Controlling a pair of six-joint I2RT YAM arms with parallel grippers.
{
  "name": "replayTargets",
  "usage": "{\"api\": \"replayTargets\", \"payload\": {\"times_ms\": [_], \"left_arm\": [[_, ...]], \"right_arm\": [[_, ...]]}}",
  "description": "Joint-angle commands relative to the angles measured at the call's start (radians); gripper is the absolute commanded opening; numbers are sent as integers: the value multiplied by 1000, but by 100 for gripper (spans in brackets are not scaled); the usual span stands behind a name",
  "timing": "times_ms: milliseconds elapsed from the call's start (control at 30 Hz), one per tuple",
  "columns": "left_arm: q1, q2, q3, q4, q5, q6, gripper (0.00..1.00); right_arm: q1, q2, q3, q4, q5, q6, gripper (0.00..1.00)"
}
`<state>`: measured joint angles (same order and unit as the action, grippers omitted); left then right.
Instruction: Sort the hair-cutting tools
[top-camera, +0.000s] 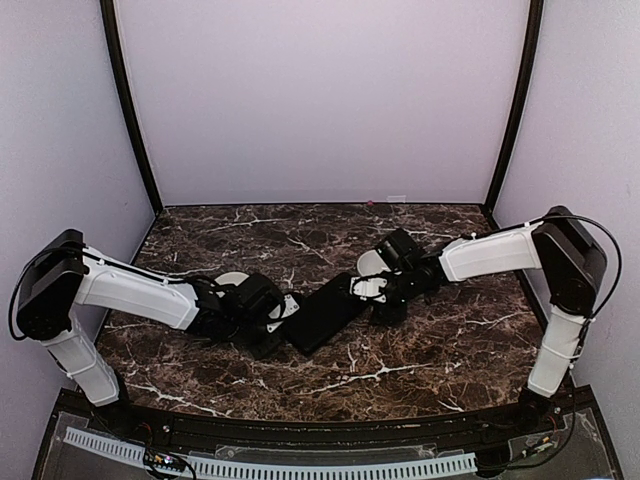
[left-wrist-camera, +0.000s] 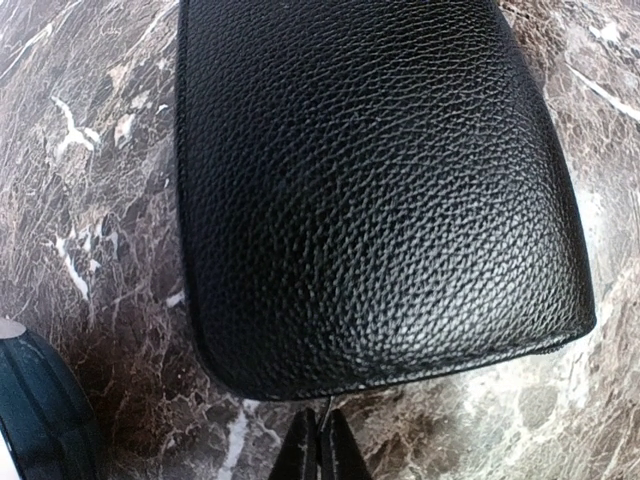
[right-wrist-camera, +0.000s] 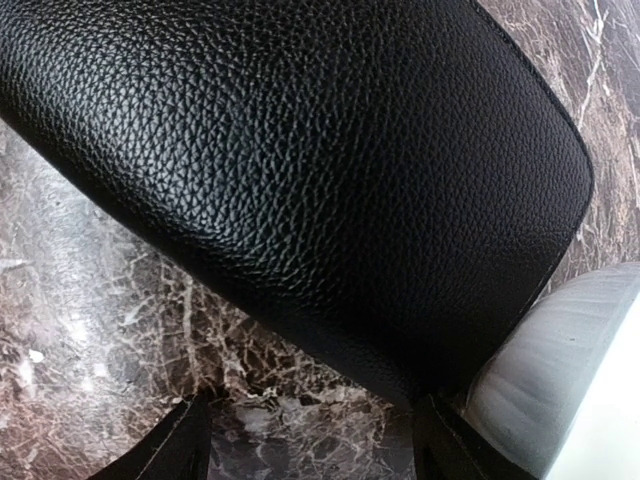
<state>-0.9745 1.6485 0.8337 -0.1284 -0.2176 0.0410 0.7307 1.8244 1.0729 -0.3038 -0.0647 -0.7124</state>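
No scissors or stick-like hair-cutting tools show in any view. A flat black leather case (top-camera: 325, 312) lies mid-table between the arms. It fills the left wrist view (left-wrist-camera: 380, 190) and the right wrist view (right-wrist-camera: 320, 170). My left gripper (top-camera: 283, 326) is at the case's near-left end. Its fingers (left-wrist-camera: 300, 450) are shut, pinching a thin silvery pull (left-wrist-camera: 329, 405) that runs to the case's edge. My right gripper (top-camera: 372, 298) is open, low at the case's far-right end. Its fingers (right-wrist-camera: 185, 445) stand wide apart, with the case's corner just beyond them.
A white bowl (top-camera: 229, 282) sits behind my left wrist, its shadowed ribbed wall (left-wrist-camera: 35, 405) beside the case. A second white bowl (top-camera: 371, 262) is by my right gripper, its wall (right-wrist-camera: 560, 370) touching the case. The dark marble table (top-camera: 420, 370) has walls on three sides.
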Motion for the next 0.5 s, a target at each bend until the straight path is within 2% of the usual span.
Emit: {"api": "replayTargets", "payload": {"times_ms": [0,167,467], "left_arm": [[14,-18,-5,16,-27,5,0],[14,-30,-15,11,-34,2,0],[16,13,25,11,-19,9,0]], "right_arm": [[-28,22,10,53,68,25,69],[-84,-5,-10,46,14,34,69],[-74,46,52,3,-104,4,70]]}}
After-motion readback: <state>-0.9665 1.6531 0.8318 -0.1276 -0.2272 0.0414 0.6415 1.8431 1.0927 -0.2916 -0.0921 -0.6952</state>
